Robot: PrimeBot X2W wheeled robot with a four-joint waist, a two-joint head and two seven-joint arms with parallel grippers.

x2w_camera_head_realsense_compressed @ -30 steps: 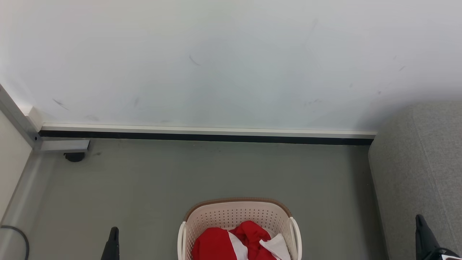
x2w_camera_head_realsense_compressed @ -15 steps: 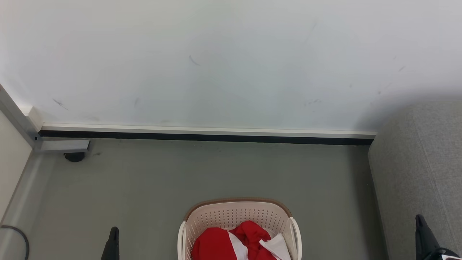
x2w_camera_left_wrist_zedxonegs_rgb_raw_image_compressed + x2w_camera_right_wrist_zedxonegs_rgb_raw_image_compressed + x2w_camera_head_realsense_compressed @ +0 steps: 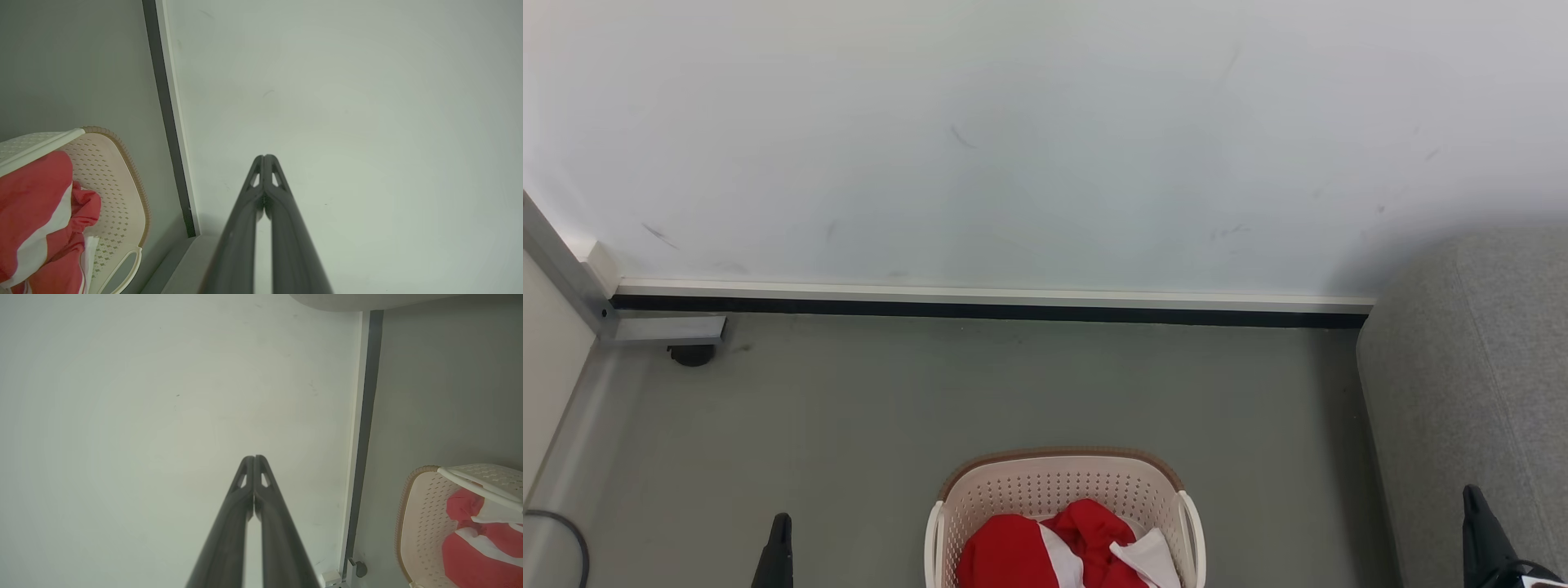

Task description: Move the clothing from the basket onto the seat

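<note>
The cream perforated basket (image 3: 1062,482) with a brown rim stands on the floor at the bottom middle of the head view. Red clothing (image 3: 1045,551) with white stripes lies bunched inside it. The grey sofa seat (image 3: 1478,384) fills the right side. My left gripper (image 3: 779,531) hangs left of the basket, my right gripper (image 3: 1472,502) over the seat's edge. Both wrist views show shut, empty fingers: left gripper (image 3: 264,157), right gripper (image 3: 254,458). The basket (image 3: 118,171) and clothing (image 3: 36,204) sit at the left wrist view's left; the right wrist view has the basket (image 3: 425,506) and clothing (image 3: 478,547) at its right.
A pale wall (image 3: 1013,147) with a white and black baseboard (image 3: 988,306) runs behind the basket. A metal frame foot (image 3: 690,353) and a partition stand at the far left, and a cable (image 3: 564,531) loops at the lower left. Grey-green floor (image 3: 1013,392) lies between basket and wall.
</note>
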